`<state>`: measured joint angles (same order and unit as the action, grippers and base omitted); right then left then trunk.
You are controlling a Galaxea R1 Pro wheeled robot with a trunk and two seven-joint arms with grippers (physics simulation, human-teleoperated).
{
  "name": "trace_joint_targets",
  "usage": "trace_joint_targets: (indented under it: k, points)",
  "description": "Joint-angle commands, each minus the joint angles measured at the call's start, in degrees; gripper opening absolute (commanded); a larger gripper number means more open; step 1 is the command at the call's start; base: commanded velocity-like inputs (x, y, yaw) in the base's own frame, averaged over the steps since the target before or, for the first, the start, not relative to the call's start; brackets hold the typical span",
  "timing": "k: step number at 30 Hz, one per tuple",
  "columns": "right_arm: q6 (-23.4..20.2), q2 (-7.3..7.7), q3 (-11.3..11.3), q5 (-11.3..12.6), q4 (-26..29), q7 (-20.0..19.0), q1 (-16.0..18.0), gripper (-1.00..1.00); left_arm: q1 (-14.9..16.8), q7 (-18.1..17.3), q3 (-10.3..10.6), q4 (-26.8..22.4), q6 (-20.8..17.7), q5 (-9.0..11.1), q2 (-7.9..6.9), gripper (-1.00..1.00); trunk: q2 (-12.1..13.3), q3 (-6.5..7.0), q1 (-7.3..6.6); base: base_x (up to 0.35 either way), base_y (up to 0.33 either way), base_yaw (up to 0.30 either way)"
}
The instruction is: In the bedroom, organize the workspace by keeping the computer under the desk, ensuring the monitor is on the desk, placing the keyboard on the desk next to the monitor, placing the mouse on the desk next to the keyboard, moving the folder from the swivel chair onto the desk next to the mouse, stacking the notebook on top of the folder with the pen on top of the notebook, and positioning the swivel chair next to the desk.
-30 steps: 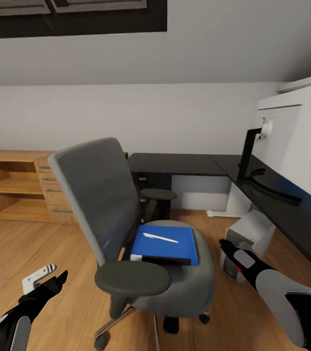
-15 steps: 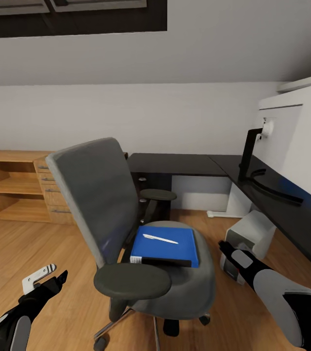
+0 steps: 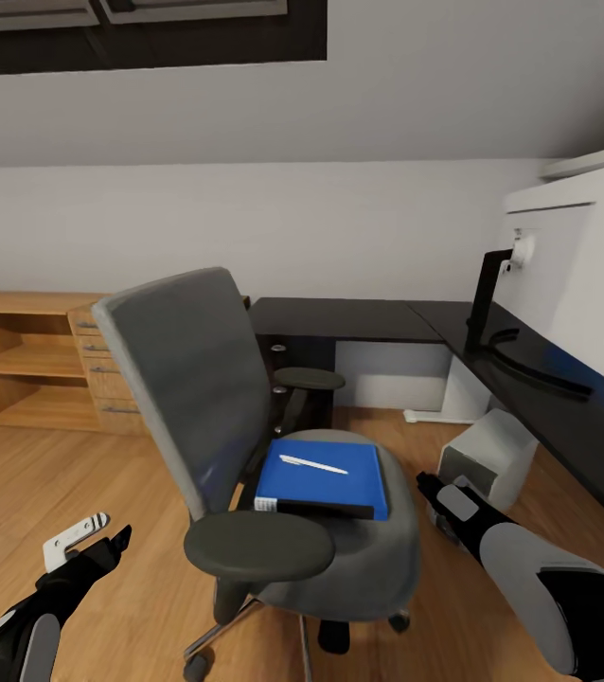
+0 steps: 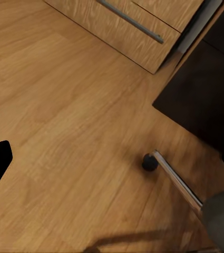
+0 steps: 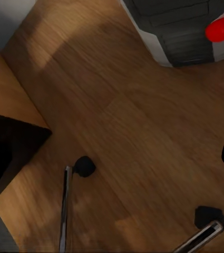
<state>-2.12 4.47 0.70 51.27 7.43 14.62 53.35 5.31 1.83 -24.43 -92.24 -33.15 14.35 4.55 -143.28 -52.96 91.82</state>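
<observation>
In the middle of the frame, the grey chair (image 3: 245, 445) holds a blue folder (image 3: 326, 471) with a white pen (image 3: 311, 463) on top. The monitor (image 3: 577, 275) stands on the black desk (image 3: 359, 320) at the right. The left claw (image 3: 89, 545) is open at lower left. I cannot tell about the right claw (image 3: 427, 485).

Warm wooden plank floor (image 3: 46, 493) spreads across the lower frame. At mid-left, a light wooden shelf-and-drawer unit (image 3: 27, 365) stands against the pale grey wall (image 3: 340, 227). Upper left, a dark-framed window (image 3: 151, 33) sits in the sloped ceiling. Soft, even light throughout.
</observation>
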Motion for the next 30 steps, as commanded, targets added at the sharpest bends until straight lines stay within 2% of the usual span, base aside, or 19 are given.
trace_joint_targets:
  k: [1, 30]
  points:
    - [-0.23, -0.04, 0.09, 0.13, 0.13, 0.31, 0.0, 1.0, 0.05, 0.19, -0.09, -0.08, -0.33, 0.59, 0.04, 1.0, -0.03, -0.06, -0.01, 0.0, 0.0, 0.141]
    - [-0.17, -0.12, 0.07, 0.06, 0.22, 0.05, 0.0, 1.0, 0.05, 0.2, -0.79, -0.06, -0.33, 0.59, 0.23, 1.0, -0.03, -0.74, -0.01, -0.01, 0.0, 0.248]
